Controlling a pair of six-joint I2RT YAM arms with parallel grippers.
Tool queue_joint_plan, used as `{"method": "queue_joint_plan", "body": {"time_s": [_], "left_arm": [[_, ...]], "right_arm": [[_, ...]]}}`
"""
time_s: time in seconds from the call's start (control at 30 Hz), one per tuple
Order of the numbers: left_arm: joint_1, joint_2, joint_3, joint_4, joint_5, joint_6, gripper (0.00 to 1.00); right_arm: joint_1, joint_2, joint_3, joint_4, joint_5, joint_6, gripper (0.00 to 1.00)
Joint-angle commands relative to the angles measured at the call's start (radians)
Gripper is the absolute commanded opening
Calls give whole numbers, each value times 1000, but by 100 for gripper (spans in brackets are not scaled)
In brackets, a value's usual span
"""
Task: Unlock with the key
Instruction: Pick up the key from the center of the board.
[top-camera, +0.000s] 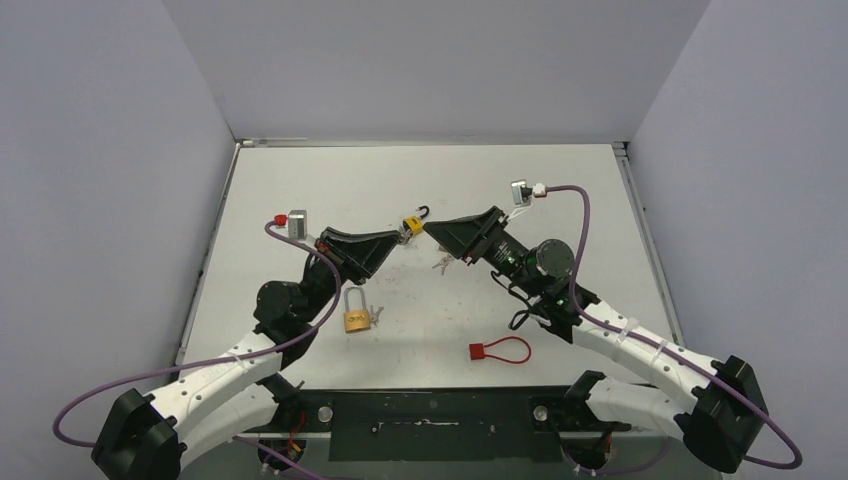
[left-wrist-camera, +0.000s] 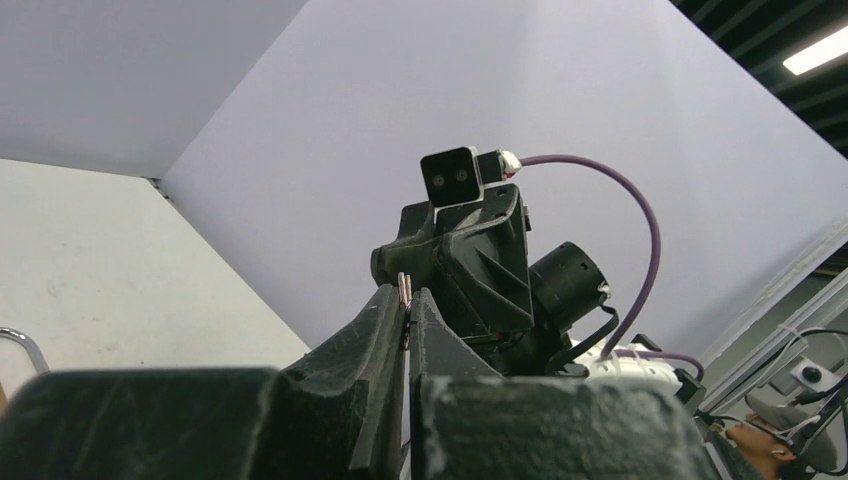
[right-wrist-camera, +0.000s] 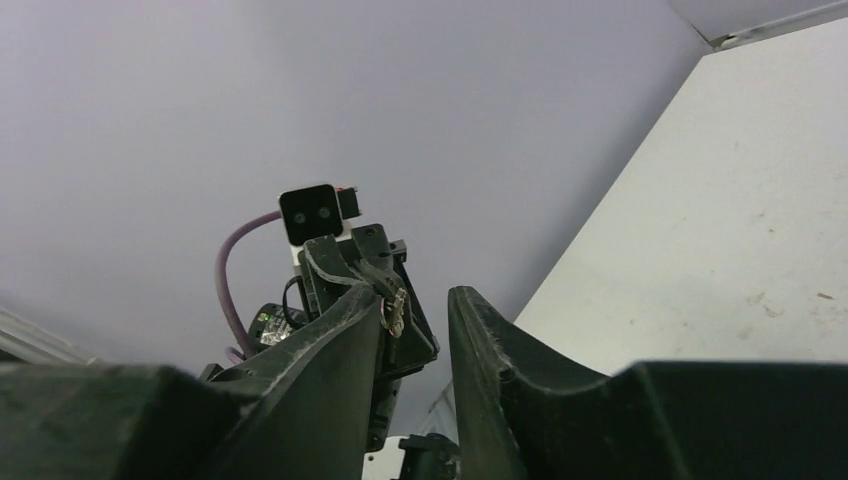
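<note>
A brass padlock (top-camera: 355, 318) lies on the white table (top-camera: 300, 190), its shackle up, near my left arm. My left gripper (top-camera: 400, 238) is raised above the table and shut on a thin metal key (left-wrist-camera: 404, 288) that sticks out between its tips. A yellow padlock (top-camera: 410, 226) with a black shackle lies on the table beyond those tips, and further keys (top-camera: 440, 264) lie there too. My right gripper (top-camera: 428, 231) faces the left one tip to tip. Its jaws stand apart, and the small metal piece (right-wrist-camera: 397, 310) lies close to one finger (right-wrist-camera: 355, 330) without being pinched.
A red cable padlock (top-camera: 498, 350) lies on the table near my right arm. Grey walls enclose the table at the back and both sides. Purple cables loop off both wrist cameras.
</note>
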Motion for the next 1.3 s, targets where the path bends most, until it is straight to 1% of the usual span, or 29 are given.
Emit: {"method": "queue_joint_plan", "body": {"time_s": [0.0, 0.03, 0.1, 0.17, 0.23, 0.27, 0.4, 0.63, 0.73, 0.87, 0.9, 1.1, 1.13, 1.27], "left_arm": [[-5, 7, 4, 88, -36, -54, 0], [-6, 9, 5, 88, -37, -55, 0], [-5, 9, 6, 89, -37, -61, 0], [-6, 9, 6, 91, -37, -64, 0], [-5, 9, 6, 91, -36, -64, 0], [-6, 10, 5, 91, -35, -64, 0], [-6, 13, 7, 93, -31, -65, 0], [-5, 17, 4, 98, -30, -67, 0], [-5, 15, 4, 99, -31, -66, 0], [-5, 12, 1, 96, -37, -65, 0], [-5, 11, 0, 96, -39, -65, 0], [-6, 3, -3, 57, -52, -59, 0], [-5, -2, -4, 38, -58, -59, 7], [-6, -53, -25, -43, -82, -28, 54]], "right_arm": [[10, 34, 39, 165, -53, 12, 31], [10, 42, 47, 152, -51, 12, 33], [10, 56, 57, 148, -56, 13, 40], [12, 68, 64, 157, -67, 19, 45], [12, 84, 75, 157, -79, 21, 46], [13, 89, 80, 160, -85, 22, 45], [20, 109, 89, 168, -97, 25, 37], [22, 125, 102, 170, -105, 28, 29], [23, 133, 110, 164, -115, 30, 19], [24, 133, 111, 152, -123, 36, 2], [23, 130, 110, 145, -122, 36, 0], [24, 107, 118, 73, -103, -4, 0], [22, 102, 125, 39, -101, -25, 0], [21, 75, 165, -115, -77, -118, 0]]}}
